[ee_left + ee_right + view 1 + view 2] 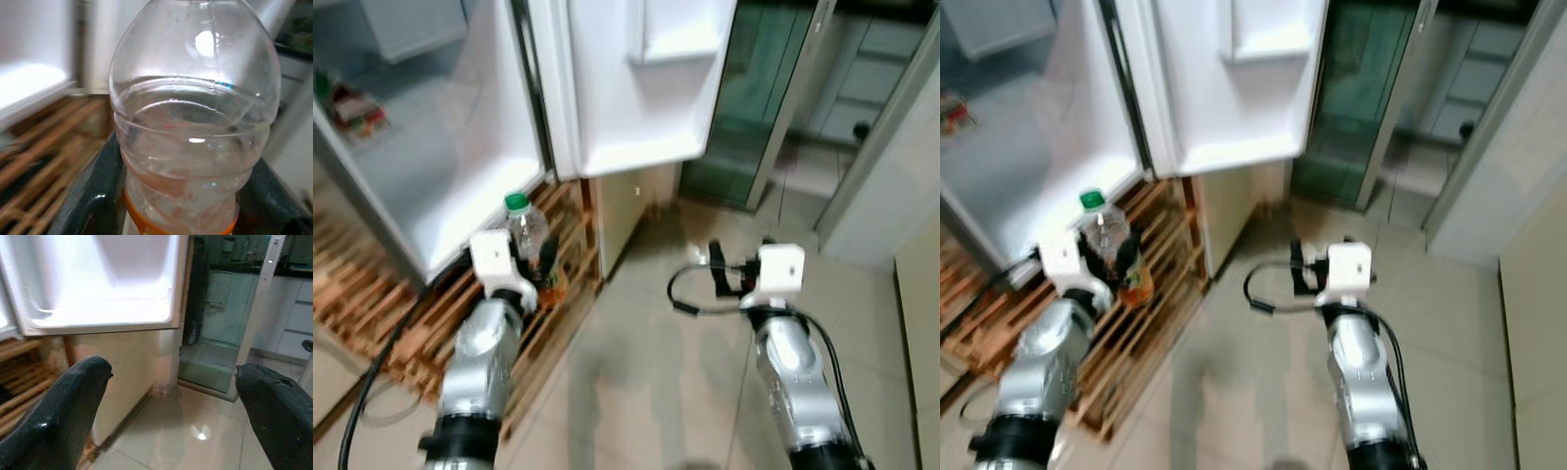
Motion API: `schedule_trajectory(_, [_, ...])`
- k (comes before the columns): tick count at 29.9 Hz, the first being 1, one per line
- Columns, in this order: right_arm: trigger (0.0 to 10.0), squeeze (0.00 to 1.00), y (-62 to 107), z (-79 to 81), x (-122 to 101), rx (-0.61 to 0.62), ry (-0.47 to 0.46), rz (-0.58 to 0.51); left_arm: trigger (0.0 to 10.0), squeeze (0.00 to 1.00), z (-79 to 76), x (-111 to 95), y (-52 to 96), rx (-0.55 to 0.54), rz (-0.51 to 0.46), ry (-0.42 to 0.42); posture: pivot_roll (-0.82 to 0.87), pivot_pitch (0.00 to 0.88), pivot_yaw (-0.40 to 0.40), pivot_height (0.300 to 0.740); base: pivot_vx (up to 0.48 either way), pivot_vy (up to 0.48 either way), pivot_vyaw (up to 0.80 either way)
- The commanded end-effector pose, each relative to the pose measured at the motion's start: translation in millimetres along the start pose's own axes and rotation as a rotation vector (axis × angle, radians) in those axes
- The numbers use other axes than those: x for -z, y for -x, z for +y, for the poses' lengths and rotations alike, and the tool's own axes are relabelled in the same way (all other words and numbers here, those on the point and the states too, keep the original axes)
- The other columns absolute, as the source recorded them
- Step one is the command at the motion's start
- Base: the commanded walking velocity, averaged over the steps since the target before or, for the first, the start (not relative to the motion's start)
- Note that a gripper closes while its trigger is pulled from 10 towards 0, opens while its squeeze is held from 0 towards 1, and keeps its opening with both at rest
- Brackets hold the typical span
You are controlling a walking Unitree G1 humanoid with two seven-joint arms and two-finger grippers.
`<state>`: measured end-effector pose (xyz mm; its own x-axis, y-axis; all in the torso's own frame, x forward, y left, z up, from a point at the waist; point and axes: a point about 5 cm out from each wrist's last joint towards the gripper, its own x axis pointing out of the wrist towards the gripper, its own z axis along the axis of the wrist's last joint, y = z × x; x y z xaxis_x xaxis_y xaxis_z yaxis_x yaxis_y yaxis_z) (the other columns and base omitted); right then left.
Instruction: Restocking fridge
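Left tool grasping clear bottle upright, fingers pressing against both sides of its lower body, green cap sticking up above tool. Bottle hanging in air over wooden pallet, just in front of open fridge, below its white door. Orange label band sitting right at finger level. Right tool hovering released over tiled floor, fingers spread wide, well apart from bottle, pointing toward glass door.
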<state>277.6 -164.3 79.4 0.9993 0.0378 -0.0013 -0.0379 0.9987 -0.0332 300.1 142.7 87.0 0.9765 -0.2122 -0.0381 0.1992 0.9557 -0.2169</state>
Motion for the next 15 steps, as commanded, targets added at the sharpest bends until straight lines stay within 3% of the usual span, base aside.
schedule_trajectory(1, [10.0, 0.0, -3.8, 2.5, -4, 0.001, 0.001, -0.006, 10.0, 0.0, -1.9, -17, -5.5, 0.031, -0.064, -0.063, -0.16, 0.0, 0.027, 0.74, 0.48, 0.0, -0.8])
schedule_trajectory(12, [10.0, 0.0, -2.6, 0.3, -5, 0.014, 0.005, -0.02, 10.0, 0.0, -20.1, -22, -13.0, 0.106, -0.09, -0.071, -0.19, 0.0, 0.044, 0.74, 0.48, 0.0, -0.8])
schedule_trajectory(15, [10.0, 0.0, -2.6, -1.1, -7, 0.012, 0.009, -0.034, 10.0, 0.0, -22.4, -23, -14.4, 0.115, -0.094, -0.067, -0.19, 0.0, 0.042, 0.74, 0.48, 0.0, 0.0])
